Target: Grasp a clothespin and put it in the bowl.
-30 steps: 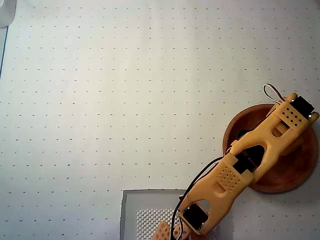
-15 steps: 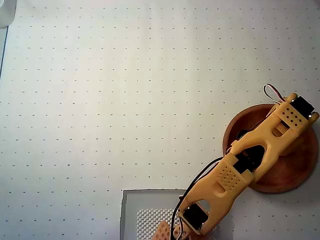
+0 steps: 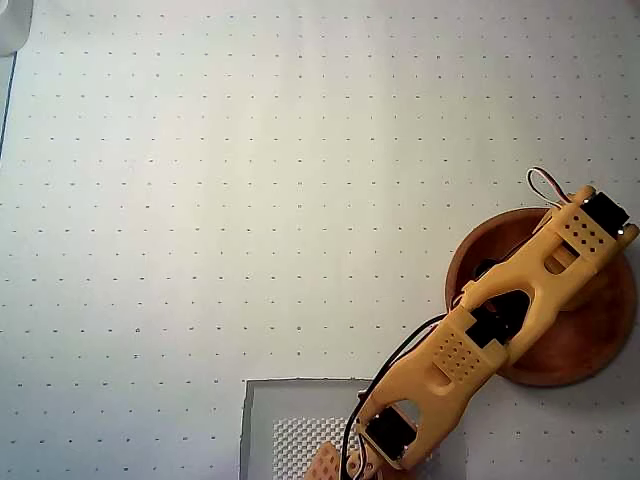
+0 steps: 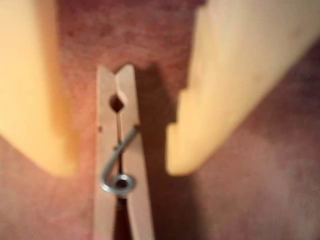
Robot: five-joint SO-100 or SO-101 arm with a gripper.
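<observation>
In the wrist view the light wooden clothespin (image 4: 107, 135) lies flat on the reddish-brown floor of the bowl (image 4: 250, 200), its metal spring facing up. My gripper (image 4: 120, 169) is open, with one yellow finger (image 4: 30, 100) on each side of the clothespin and a small gap to each. From overhead, the bowl (image 3: 590, 345) sits at the right edge of the table, and my yellow arm (image 3: 500, 320) reaches over it from the bottom. The arm hides the gripper and the clothespin in that view.
A white dotted table surface (image 3: 250, 200) fills most of the overhead view. A grey square mat (image 3: 290, 420) lies at the bottom beside the arm's base. A pale object (image 3: 12, 25) shows at the top left corner.
</observation>
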